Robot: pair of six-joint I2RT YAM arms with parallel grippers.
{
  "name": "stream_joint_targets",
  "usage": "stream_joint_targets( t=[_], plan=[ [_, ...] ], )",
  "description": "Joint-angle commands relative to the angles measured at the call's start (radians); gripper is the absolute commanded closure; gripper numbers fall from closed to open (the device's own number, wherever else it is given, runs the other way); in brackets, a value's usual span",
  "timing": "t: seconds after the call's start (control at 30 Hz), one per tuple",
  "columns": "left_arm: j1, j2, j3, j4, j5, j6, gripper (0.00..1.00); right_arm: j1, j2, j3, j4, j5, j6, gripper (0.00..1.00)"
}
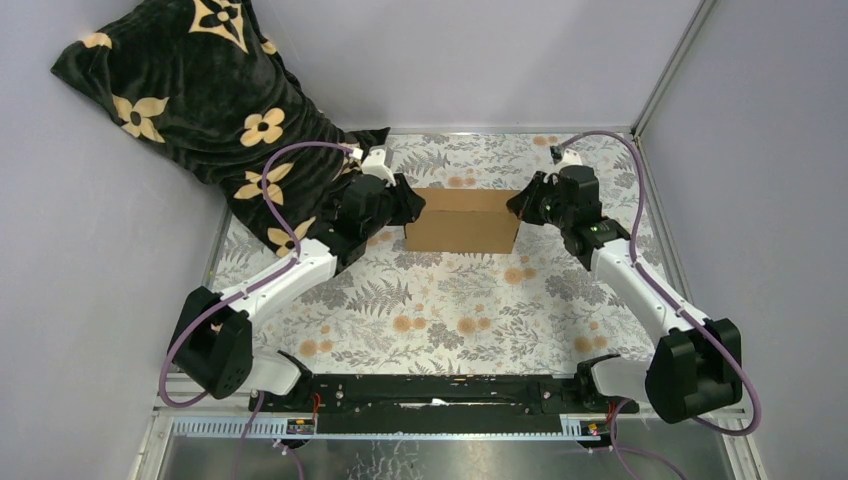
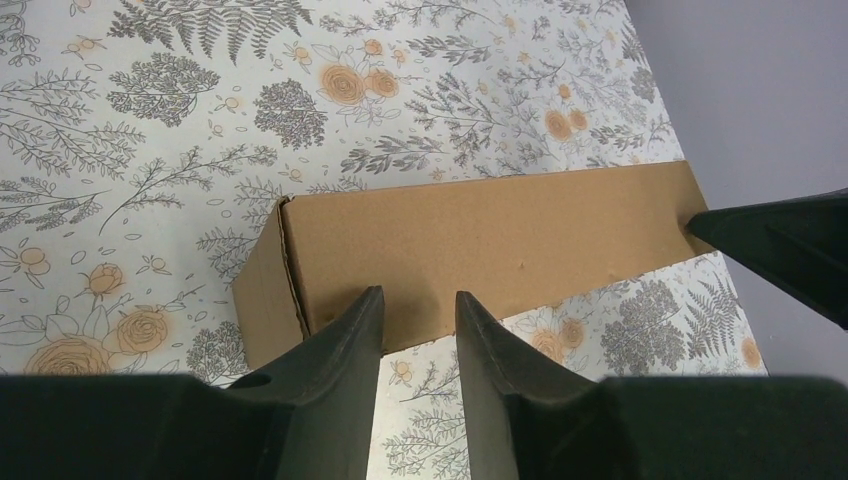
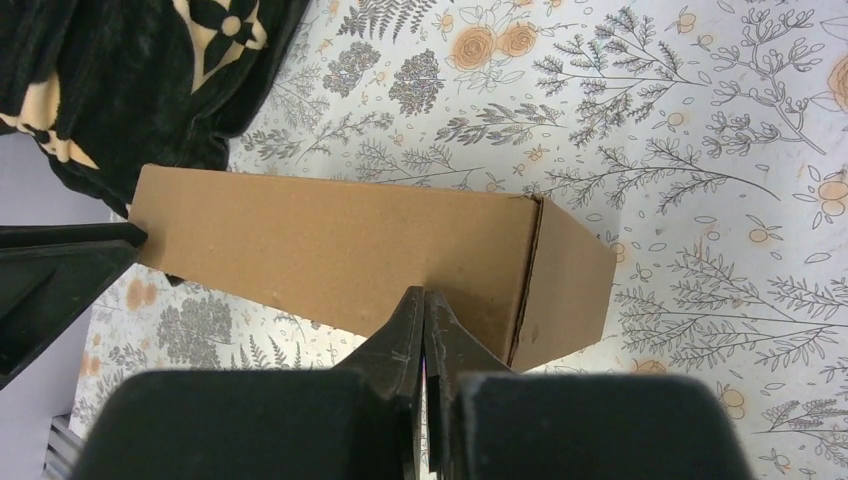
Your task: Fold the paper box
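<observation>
Box (image 1: 462,220): closed brown cardboard, lying on the floral table (image 1: 440,300) (towards its far side), between both grippers.
Left gripper (image 2: 420,305): fingers partly apart, tips at the box's left end, gripping nothing.
Right gripper (image 3: 423,300): fingers pressed together, tips at the box's right end.

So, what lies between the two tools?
Only the paper box, the left tool at one end and the right tool at the other; the top view shows it.
</observation>
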Motion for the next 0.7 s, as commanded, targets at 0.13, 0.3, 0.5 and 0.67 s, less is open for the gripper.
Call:
stream_joint_targets(
  t=[0.13, 0.3, 0.5, 0.67],
  plan=[
    [0.003, 0.013, -0.163, -0.135, 0.006, -0.024, 0.59, -0.006, -0.051, -0.113, -0.105, 0.071, -0.002, 1.0],
    [-0.004, -0.073, -0.264, -0.117, -0.008, -0.064, 0.59, -0.006, -0.108, -0.155, -0.142, 0.042, -0.005, 1.0],
    [-0.034, -0.223, -0.381, -0.147, -0.021, -0.119, 0.58, -0.006, -0.238, -0.281, -0.16, -0.013, 0.038, 1.0],
    [-0.063, -0.342, -0.437, -0.263, -0.042, -0.172, 0.57, -0.006, -0.365, -0.385, -0.212, -0.077, 0.078, 1.0]
  ],
)
